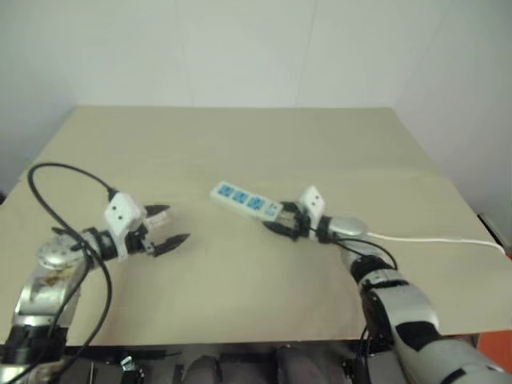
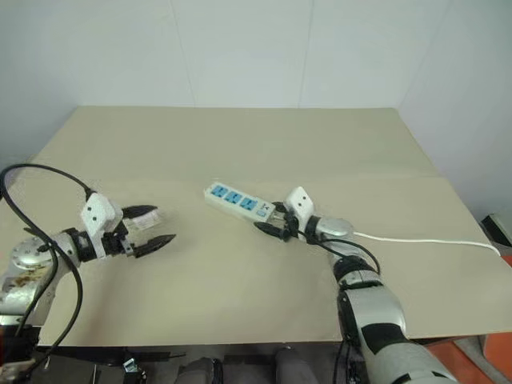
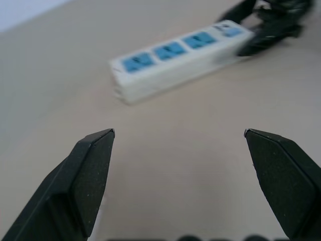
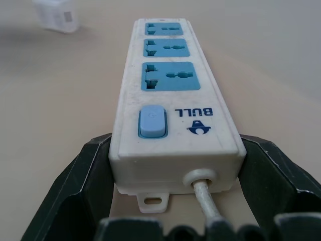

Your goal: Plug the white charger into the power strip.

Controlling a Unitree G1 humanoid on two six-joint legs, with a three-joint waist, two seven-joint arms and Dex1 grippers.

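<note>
The right gripper clamps the cord end of the power strip, evidently to steady it for plugging. From that grip the strip runs toward ten o'clock, blue sockets up, its cord trailing toward three. At the strip's nine o'clock, the left gripper hangs wide and empty, with the white charger just beside its fingertips on the table.

Light was soft and even; shadows stayed faint on the surface. The power strip was blurred in the left wrist view.
</note>
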